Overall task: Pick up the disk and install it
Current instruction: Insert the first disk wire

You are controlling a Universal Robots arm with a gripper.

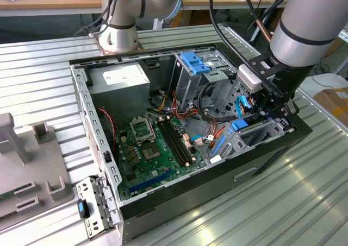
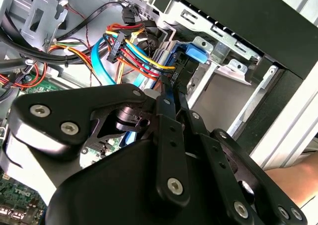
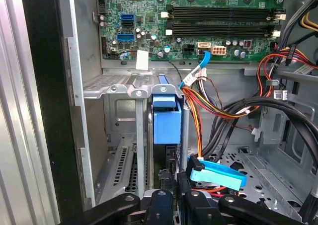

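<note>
The disk (image 3: 166, 123) stands on edge in a slot of the metal bay at the case's corner, its bright blue carrier showing between grey rails. My gripper (image 3: 174, 187) reaches into that slot from above, its black fingers (image 3: 159, 200) closed on the disk's dark edge. In the second wrist view the fingers (image 2: 169, 115) meet just behind the disk's blue tab (image 2: 196, 53), and the gripper (image 2: 171, 93) is pressed in among the cables. In the exterior view the gripper (image 1: 262, 113) hangs over the case's right end, with the disk's blue carrier (image 1: 239, 125) just below it.
A bundle of coloured power wires (image 2: 139, 51) and a light blue flat cable (image 3: 218, 175) crowd the bay. The motherboard (image 1: 155, 148) lies in the case floor, the grey power-supply box (image 1: 122, 83) at the back, and a tall drive cage with a blue bracket (image 1: 193, 64) beside it.
</note>
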